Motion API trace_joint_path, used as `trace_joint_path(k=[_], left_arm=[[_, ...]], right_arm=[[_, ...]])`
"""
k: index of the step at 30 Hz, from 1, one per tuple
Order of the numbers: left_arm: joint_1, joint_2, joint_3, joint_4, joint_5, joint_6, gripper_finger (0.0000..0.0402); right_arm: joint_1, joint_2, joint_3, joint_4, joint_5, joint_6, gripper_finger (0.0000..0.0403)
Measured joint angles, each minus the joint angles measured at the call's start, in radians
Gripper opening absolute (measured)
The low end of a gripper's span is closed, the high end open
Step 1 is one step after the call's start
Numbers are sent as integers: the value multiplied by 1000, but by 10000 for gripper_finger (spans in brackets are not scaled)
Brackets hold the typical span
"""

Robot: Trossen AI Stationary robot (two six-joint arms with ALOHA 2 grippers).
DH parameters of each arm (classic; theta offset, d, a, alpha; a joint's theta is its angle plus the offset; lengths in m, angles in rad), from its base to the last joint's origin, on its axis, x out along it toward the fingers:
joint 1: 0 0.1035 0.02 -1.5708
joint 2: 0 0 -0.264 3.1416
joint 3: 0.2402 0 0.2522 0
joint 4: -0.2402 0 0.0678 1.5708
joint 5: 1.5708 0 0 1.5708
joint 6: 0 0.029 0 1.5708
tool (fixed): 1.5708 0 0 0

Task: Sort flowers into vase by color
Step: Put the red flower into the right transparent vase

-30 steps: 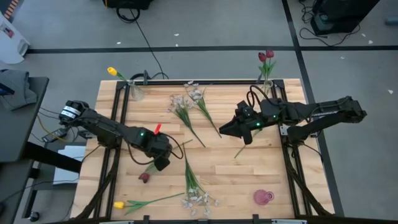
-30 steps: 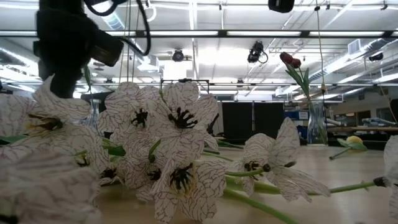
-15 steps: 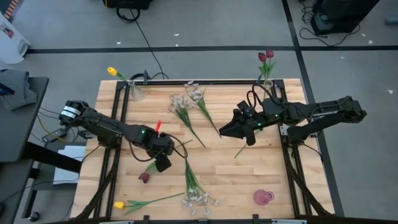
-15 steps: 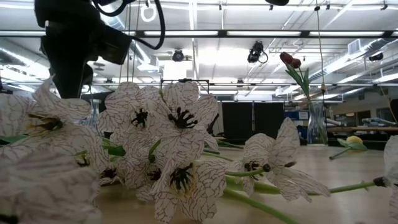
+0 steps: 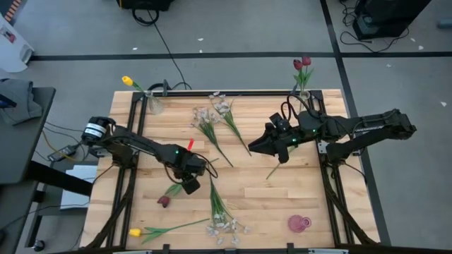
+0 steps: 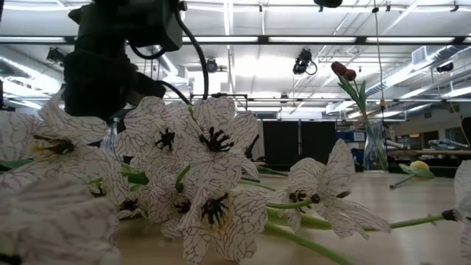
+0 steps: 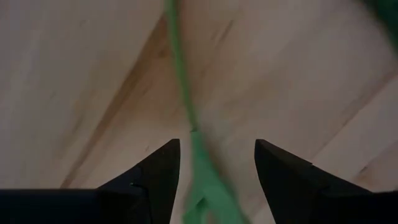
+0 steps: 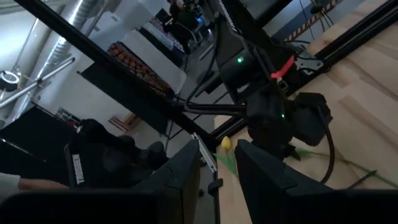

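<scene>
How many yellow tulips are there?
3: one yellow tulip standing in the vase at the table's far left corner, another yellow tulip lying at the near left edge, a third lying under the right arm. Others may be hidden.

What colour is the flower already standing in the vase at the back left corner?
Yellow: a single yellow tulip leaning out of the clear vase. The high view shows it best.

A: Where do the flowers lie?
B: Two sprays (image 5: pixel 215 116) lie at upper centre of the table (image 5: pixel 311 204); one spray (image 5: pixel 222 215) at lower centre, a tulip (image 5: pixel 152 231) at lower left, another under the right arm.
A: And the vases?
B: One vase (image 5: pixel 154 104) at the upper left corner, another vase (image 5: pixel 304 92) at the upper right.
</scene>
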Motion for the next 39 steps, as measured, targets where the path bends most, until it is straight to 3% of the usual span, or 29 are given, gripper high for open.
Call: trace_joint_path(k=[5,16,31,39], left_arm=[[1,0,0,57,13,-24,211],[1,0,0,-54,-19,-60,211],[-43,24,0,-65,-34,-61,211],[-74,81,0,-65,11,-60,209]], right_arm=[[7,0,0,0,3,19,116],[57,0,0,-4,55,19,116],[57,0,0,-1,101,24,116],[57,0,0,-1,101,-2,116]])
